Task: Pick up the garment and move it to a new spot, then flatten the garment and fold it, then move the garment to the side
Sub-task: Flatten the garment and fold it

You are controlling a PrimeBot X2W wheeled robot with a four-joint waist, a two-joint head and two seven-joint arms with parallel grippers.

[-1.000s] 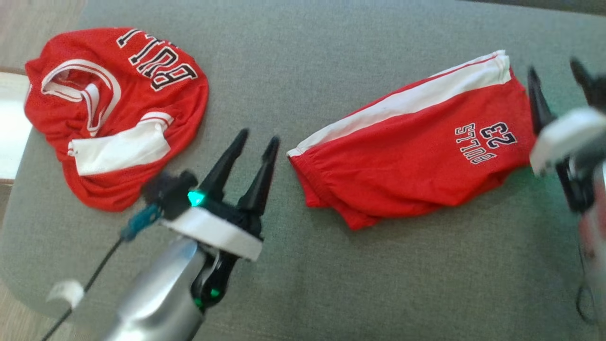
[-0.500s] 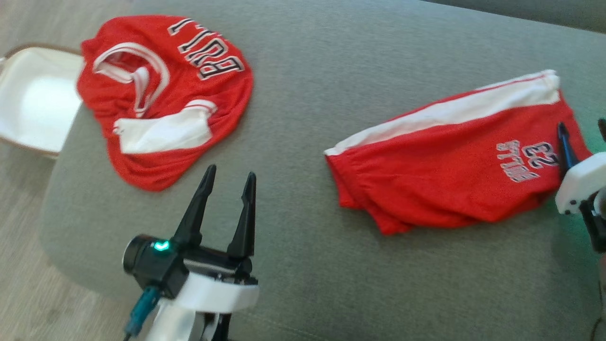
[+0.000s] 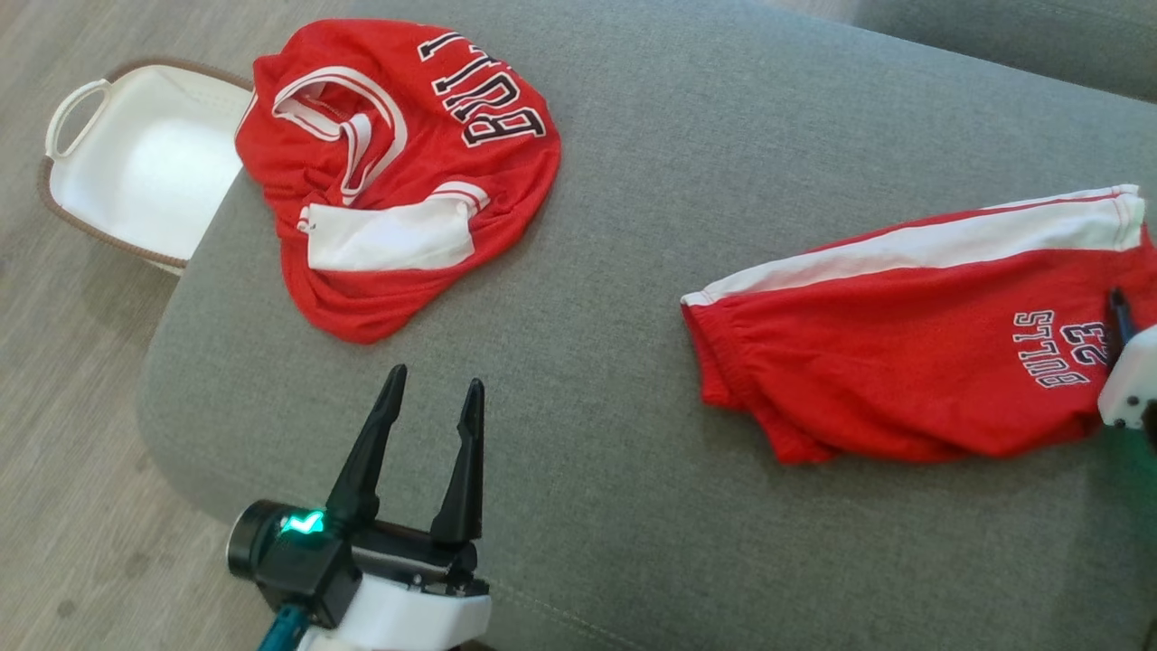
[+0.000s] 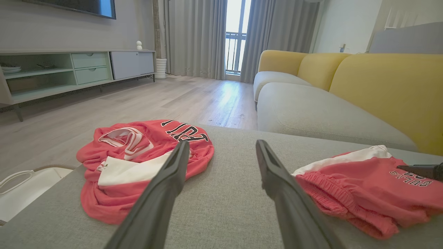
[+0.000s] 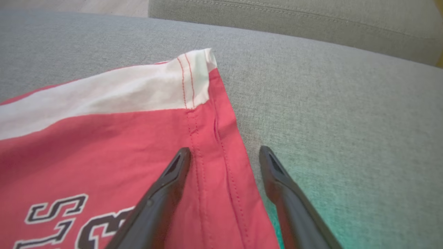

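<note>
While the grey cushion (image 3: 633,316) lies bare through its middle, two red garments sit near its edges: folded shorts (image 3: 904,362) at right, a crumpled jersey (image 3: 506,181) at the far-left corner. One white basket (image 3: 145,172) stands on the floor (image 3: 72,362) beyond. The left gripper (image 3: 434,384) holds its fingers apart over bare fabric; the right gripper (image 5: 225,150) holds its fingers apart astride the shorts' hem.

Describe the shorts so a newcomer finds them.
On the grey cushion, look to the robot's right, away from the white basket. The shorts lie there, red with a white side stripe. Unlike the crumpled jersey, they lie flat and read BULLS 23.
</note>
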